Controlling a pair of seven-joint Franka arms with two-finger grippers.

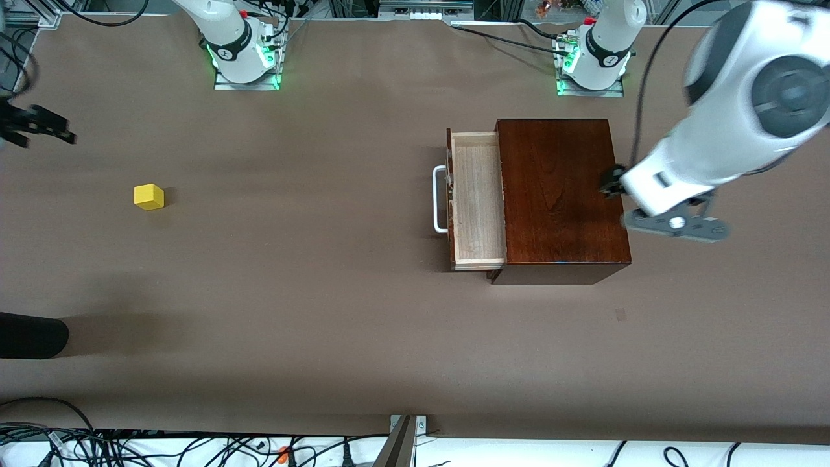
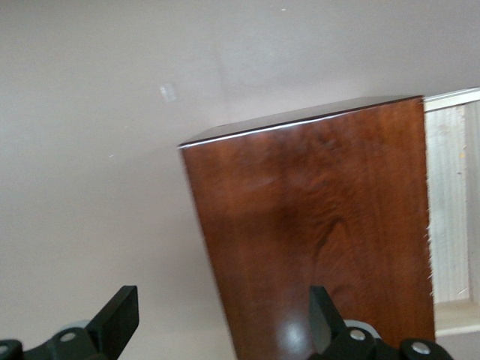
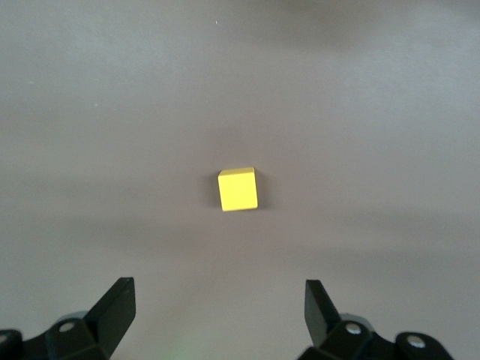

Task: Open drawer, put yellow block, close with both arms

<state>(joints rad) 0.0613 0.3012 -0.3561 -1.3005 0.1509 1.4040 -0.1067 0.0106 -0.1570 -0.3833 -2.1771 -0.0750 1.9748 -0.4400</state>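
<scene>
The drawer (image 1: 478, 198) stands pulled out of the dark-brown wooden box (image 1: 557, 194), its pale tray empty and its white handle (image 1: 440, 199) toward the right arm's end. The yellow block (image 1: 149, 196) lies on the table far toward the right arm's end. My right gripper (image 1: 45, 130) hangs open above the table beside the block, which shows between its fingers in the right wrist view (image 3: 238, 189). My left gripper (image 1: 613, 181) is open over the box's edge at the left arm's end. In the left wrist view the box (image 2: 322, 225) and tray (image 2: 450, 202) show.
A black rounded object (image 1: 32, 334) lies at the table's edge toward the right arm's end, nearer the front camera than the block. Cables (image 1: 130, 447) run along the near edge. Both arm bases (image 1: 243, 52) (image 1: 600, 55) stand at the back edge.
</scene>
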